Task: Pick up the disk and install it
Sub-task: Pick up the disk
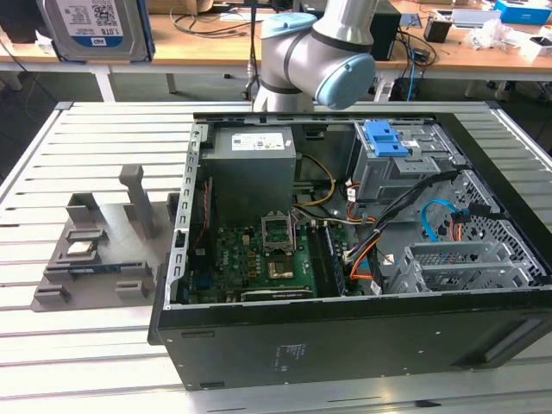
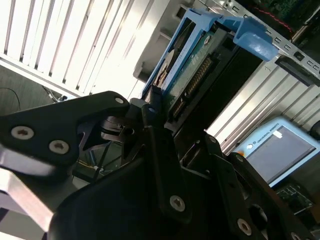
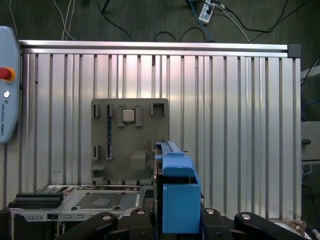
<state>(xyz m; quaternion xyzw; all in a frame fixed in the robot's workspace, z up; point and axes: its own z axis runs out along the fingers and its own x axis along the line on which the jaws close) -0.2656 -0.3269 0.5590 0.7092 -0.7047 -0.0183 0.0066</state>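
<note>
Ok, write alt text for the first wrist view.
The gripper holds the disk, a drive in a bright blue frame seen end-on, above a slatted metal table. On the table lies a grey fixture plate carrying a small square chip, with part of the computer case beside it.

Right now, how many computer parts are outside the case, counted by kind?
Disk, held up in the air: 1
Square chip on the grey holder: 1
Thin circuit board on the grey holder: 1
Total: 3
</note>
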